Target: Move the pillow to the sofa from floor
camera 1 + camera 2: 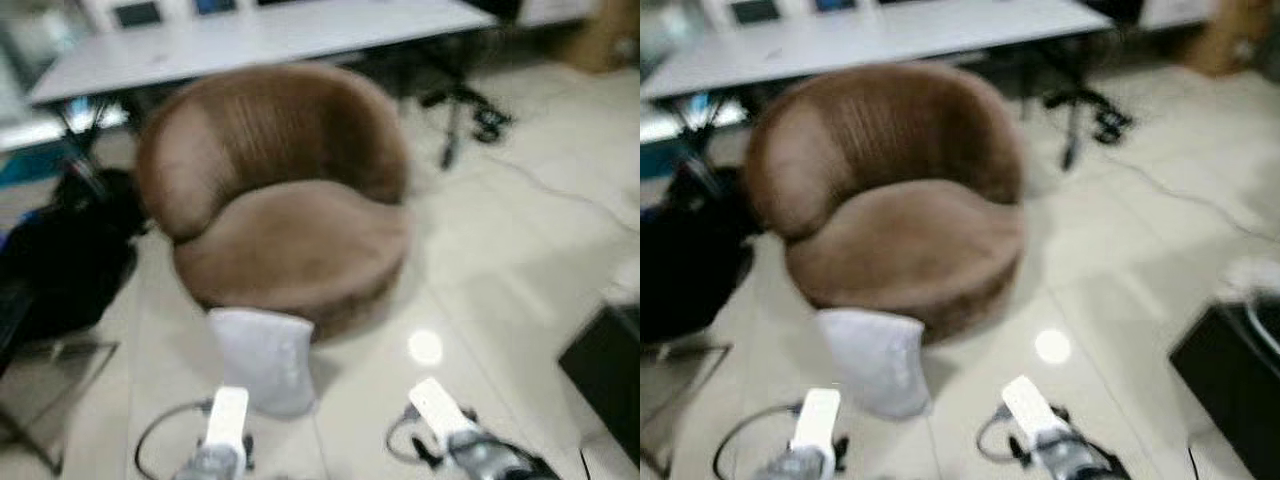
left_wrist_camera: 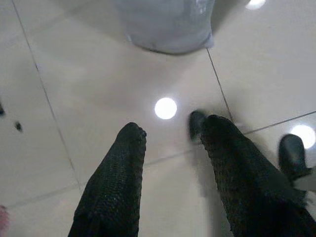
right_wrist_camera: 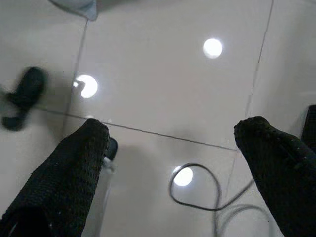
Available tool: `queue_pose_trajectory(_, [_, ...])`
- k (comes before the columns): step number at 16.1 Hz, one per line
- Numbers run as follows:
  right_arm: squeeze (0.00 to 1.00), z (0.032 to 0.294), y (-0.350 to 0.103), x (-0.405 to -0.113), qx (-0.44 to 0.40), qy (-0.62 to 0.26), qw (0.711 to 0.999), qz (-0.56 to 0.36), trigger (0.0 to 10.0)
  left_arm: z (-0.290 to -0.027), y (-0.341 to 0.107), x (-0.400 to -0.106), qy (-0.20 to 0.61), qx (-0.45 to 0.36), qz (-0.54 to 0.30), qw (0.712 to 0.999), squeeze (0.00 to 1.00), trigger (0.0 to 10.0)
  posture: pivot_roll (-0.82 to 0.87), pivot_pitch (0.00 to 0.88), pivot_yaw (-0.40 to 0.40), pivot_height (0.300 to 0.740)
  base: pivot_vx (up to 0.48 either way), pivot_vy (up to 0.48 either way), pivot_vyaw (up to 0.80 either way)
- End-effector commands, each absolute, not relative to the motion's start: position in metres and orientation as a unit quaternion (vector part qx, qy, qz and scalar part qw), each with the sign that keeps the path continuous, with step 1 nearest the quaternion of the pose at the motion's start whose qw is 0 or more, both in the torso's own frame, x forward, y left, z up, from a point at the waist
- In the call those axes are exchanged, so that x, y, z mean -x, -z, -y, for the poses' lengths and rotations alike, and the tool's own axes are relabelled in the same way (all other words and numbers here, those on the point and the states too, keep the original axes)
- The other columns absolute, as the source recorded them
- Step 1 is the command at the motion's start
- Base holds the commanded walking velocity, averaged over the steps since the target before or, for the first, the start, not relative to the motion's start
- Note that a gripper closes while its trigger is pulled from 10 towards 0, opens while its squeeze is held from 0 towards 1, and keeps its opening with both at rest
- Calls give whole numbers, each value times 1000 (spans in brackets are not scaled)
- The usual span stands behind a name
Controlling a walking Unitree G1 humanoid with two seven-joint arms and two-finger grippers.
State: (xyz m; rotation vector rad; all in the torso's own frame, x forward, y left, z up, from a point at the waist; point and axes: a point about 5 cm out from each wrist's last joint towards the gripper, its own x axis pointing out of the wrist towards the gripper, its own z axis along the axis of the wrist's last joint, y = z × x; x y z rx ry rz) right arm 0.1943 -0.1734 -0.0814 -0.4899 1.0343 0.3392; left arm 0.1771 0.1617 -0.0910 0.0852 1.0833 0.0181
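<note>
- Right now the pillow (image 1: 262,358), pale grey, stands upright on the tiled floor (image 1: 500,270), leaning against the front of the round brown sofa (image 1: 280,200); nothing of mine touches it.
- My left gripper (image 2: 170,140) hangs over bare tile with its fingers spread and empty; the pillow's lower edge lies just ahead of it.
- My right gripper (image 3: 170,131) is likewise spread wide and holds nothing, off to the pillow's side above a loose cable (image 3: 197,190).
- To do this well, I judge I should bring both grippers in, one to each flank of the pillow, and pinch deep into the soft cover so it does not sag free when lifted.
- I should keep clear of the cable as I step closer.
- As for what will receive it, the sofa's seat is bare, so the pillow can go straight onto the cushion.
</note>
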Motion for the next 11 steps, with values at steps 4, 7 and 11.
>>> queue_pose_trajectory(4, [39, 164, 79, -199, 232, -173, 830, -476, 10000, -170, 89, -179, -15, -45, -513, 857, 0, 10000, -194, 0, 73, 740, 0, 0, 769])
queue_pose_trajectory(7, [0, 165, 80, -199, 233, -169, 831, -476, 10000, -170, 90, -179, -15, -46, -514, 857, 0, 10000, -193, 0, 72, 740, 0, 0, 256])
queue_pose_trajectory(11, [0, 164, 79, -200, 241, -176, 829, -473, 10000, -170, 90, -179, -15, -47, -515, 856, 0, 10000, -196, 0, 74, 740, 0, 0, 172])
